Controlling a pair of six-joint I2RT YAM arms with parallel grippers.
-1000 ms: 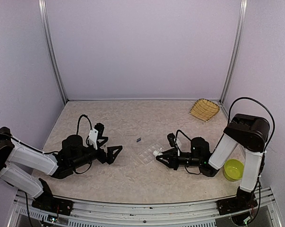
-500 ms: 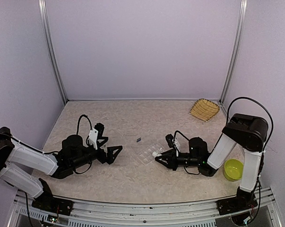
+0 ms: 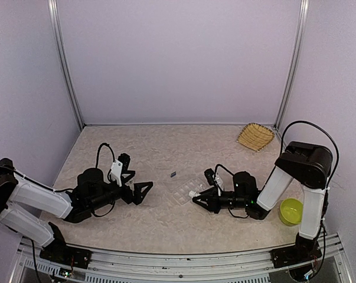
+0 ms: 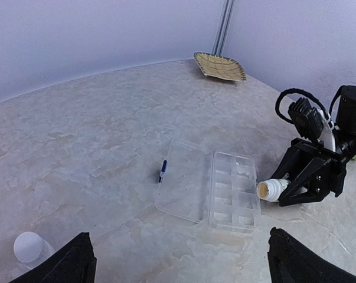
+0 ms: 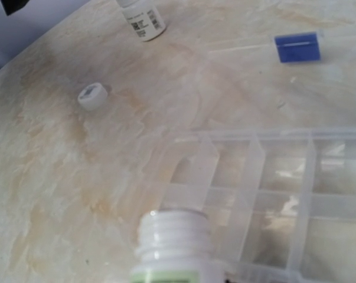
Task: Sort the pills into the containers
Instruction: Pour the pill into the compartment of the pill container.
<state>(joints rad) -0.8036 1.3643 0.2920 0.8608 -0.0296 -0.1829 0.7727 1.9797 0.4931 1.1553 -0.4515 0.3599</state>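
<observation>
While the right fingers point(image 4: 288, 198) sit clamped on a white bottle point(image 4: 272, 190), the clear container point(image 4: 235, 190) lies open and flat on the desk point(image 3: 154, 147), mid-desk between the two arms. Its compartment tray has its long axis running away from the left wrist camera, near to far, with two rows of small cells side by side. The hinged lid point(image 4: 186, 188) is folded out flat beside the tray, on the side toward the left arm.

The bottle lies roughly horizontal, open mouth pointing at the tray, toward the left arm. The mouth is just at the tray's near right edge; in the right wrist view the threaded neck sits right over the tray rim, with the cells directly ahead of it. Can't tell if neck and rim touch. So the container is right in front of the right fingers' tips, not between them.

Individual pills are too small to make out in any view.

The left fingers point(image 3: 143, 187) are spread wide apart, holding nothing, raised above the desk and well apart from the container, which sits ahead of them and centred in the left wrist view.

A small blue piece point(image 4: 162, 171) lies on the desk just beyond the lid. A loose white cap point(image 5: 93, 96) and a second bottle point(image 5: 141, 17) are on the desk past the tray. A straw basket point(image 3: 255, 136) is in the far right corner, and a green bowl point(image 3: 291, 211) is by the right arm's base.
</observation>
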